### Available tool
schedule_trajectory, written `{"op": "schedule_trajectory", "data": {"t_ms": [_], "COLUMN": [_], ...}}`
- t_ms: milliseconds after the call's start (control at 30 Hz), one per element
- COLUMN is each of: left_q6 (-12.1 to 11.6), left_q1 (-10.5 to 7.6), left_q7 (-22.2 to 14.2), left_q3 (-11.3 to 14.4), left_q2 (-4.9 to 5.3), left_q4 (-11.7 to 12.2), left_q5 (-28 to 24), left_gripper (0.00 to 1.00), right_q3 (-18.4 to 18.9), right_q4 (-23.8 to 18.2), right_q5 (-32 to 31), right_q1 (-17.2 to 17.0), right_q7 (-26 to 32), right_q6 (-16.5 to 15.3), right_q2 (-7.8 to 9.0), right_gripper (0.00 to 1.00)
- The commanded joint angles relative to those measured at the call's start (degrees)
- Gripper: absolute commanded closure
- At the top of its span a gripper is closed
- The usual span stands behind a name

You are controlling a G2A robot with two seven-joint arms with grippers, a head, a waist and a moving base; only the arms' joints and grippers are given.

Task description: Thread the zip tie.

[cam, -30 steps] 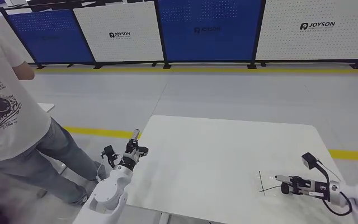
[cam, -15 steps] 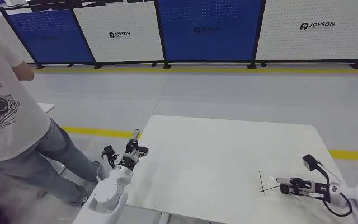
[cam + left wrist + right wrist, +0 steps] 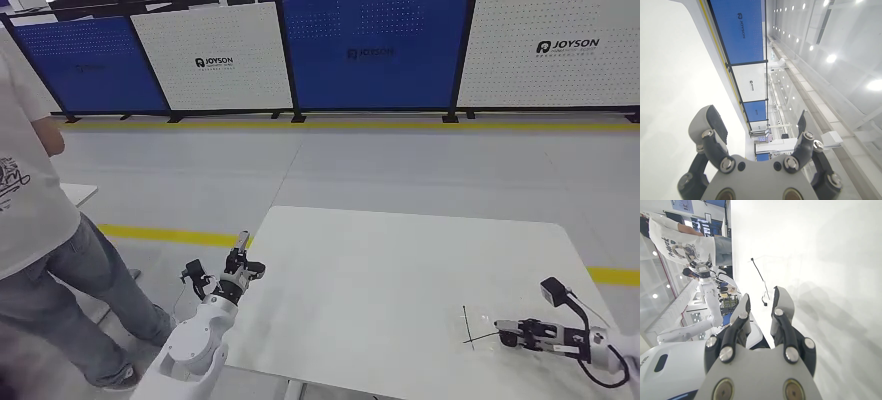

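Two thin black zip ties lie crossed on the white table [image 3: 380, 280] near its right front corner: one zip tie [image 3: 466, 325] [image 3: 757, 270] runs straight, with its square head at the far end. The other zip tie [image 3: 482, 337] [image 3: 766, 294] is bent, its head lying at the fingertips of my right gripper [image 3: 498, 326] [image 3: 762, 293]. That gripper is open, low over the table, with that head between its fingertips. My left gripper [image 3: 241, 258] [image 3: 757, 111] stands open and empty at the table's left edge, pointing up and away.
The table's front edge passes close under my right gripper. Blue and white pegboard panels [image 3: 370, 50] stand across the floor behind the table. The left arm [image 3: 706, 289] rises at the far side in the right wrist view.
My right gripper has drifted slightly toward the table's near edge, staying beside the zip ties. The left arm has not moved.
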Motion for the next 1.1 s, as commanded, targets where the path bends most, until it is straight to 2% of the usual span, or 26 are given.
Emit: {"op": "schedule_trajectory", "data": {"t_ms": [0, 200, 267, 500, 667, 800, 933, 1067], "left_q6": [0.0, 0.0, 0.0, 0.0, 0.0, 0.0, 0.0, 0.0], "left_q1": [0.00, 0.00, 0.00, 0.00, 0.00, 0.00, 0.00, 0.00], "left_q7": [0.0, 0.0, 0.0, 0.0, 0.0, 0.0, 0.0, 0.0], "left_q3": [0.0, 0.0, 0.0, 0.0, 0.0, 0.0, 0.0, 0.0], "left_q2": [0.00, 0.00, 0.00, 0.00, 0.00, 0.00, 0.00, 0.00], "left_q4": [0.0, 0.0, 0.0, 0.0, 0.0, 0.0, 0.0, 0.0], "left_q5": [0.0, 0.0, 0.0, 0.0, 0.0, 0.0, 0.0, 0.0], "left_gripper": [0.00, 0.00, 0.00, 0.00, 0.00, 0.00, 0.00, 0.00], "right_q3": [-0.3, -0.8, -1.0, -1.2, 0.7, 2.5, 3.3, 3.3], "right_q4": [0.0, 0.9, 1.2, 1.9, 1.7, -0.6, -6.7, -7.1], "right_q5": [0.0, 0.3, 0.5, 1.9, 7.2, 15.0, 24.1, 24.5], "right_q1": [0.0, 0.6, 0.8, 1.0, -0.3, -3.0, -7.3, -7.6], "right_q7": [-0.1, 0.1, 0.2, 1.0, 1.8, 1.8, 1.8, 1.8], "right_q6": [0.0, -0.1, -0.2, -1.3, -4.1, -6.0, -6.0, -6.0], "right_q2": [-0.01, 0.04, 0.05, 0.16, 0.60, 1.47, 3.23, 3.40], "right_gripper": [0.75, 0.88, 1.00, 1.00, 1.00, 1.00, 1.00, 1.00]}}
